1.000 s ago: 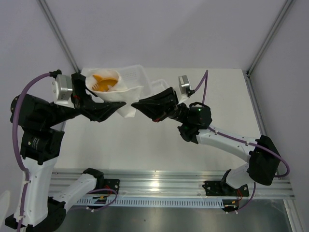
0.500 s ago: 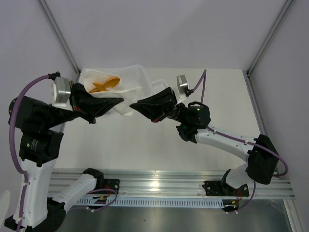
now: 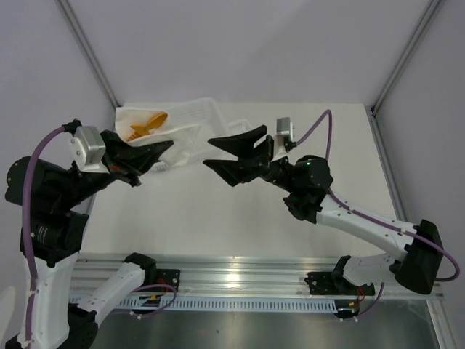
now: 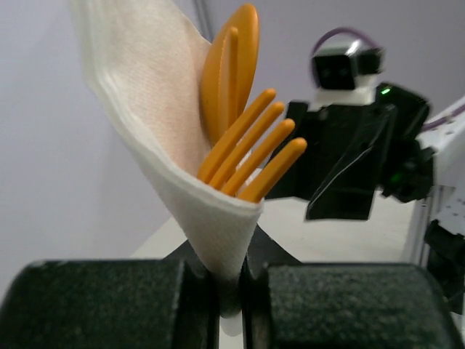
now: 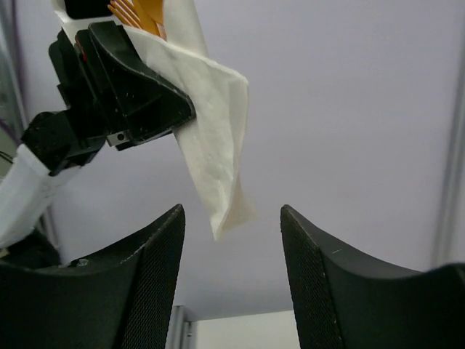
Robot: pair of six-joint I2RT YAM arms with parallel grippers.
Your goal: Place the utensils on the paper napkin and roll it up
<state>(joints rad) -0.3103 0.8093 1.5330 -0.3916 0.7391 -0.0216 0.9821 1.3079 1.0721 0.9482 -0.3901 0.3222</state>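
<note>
My left gripper (image 4: 231, 291) pinched the bottom fold of the paper napkin (image 4: 156, 138) at the lower centre of the left wrist frame. The orange utensils (image 4: 243, 145) poked out of its top. My right gripper (image 3: 216, 153) stood spread wide at mid-frame overhead, near the napkin's hanging corner but apart from it.

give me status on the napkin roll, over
Left gripper shut on paper napkin. Utensils poking out of its fold. Right gripper open, apart from the napkin.
</note>
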